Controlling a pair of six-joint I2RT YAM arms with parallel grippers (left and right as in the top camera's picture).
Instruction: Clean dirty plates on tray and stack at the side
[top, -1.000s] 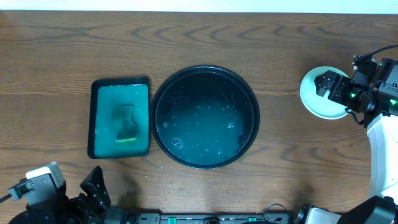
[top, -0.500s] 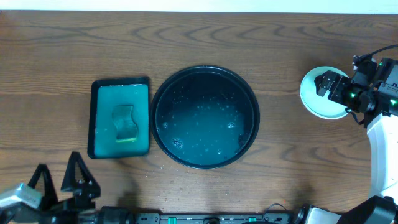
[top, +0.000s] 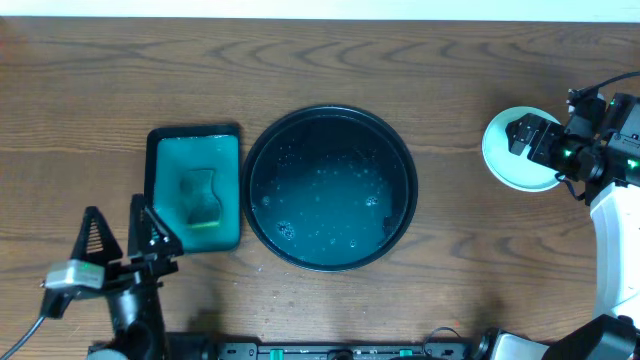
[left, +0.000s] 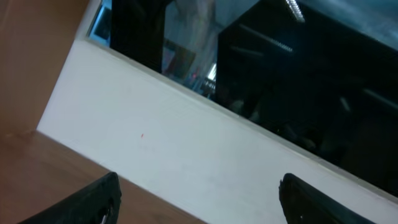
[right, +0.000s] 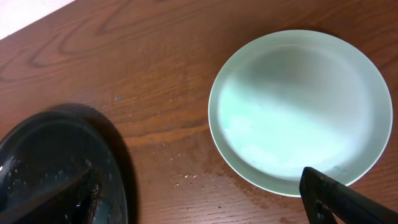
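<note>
The black round tray (top: 262, 150) sits mid-table and holds only wet teal-tinted water; it also shows in the right wrist view (right: 37, 143). No plate is in it. A pale mint plate (top: 500, 160) lies on the wood at the right and looks clean in the right wrist view (right: 292, 106). Whether other plates lie under it cannot be told. My right gripper (top: 522, 135) hovers over this plate, open and empty (right: 199, 202). My left gripper (top: 120, 235) is open and empty near the front left, just below the sponge tray; its wrist view (left: 199, 202) faces the far wall.
A green rectangular sponge tray (top: 160, 160) with a sponge (top: 203, 197) stands left of the black tray. Water drops lie on the wood between plate and tray (right: 186, 177). The table's front edge is close behind the left arm.
My left arm has risen from the front edge and moved toward the sponge tray, its gripper turned upward. The right arm and the plate have not moved.
</note>
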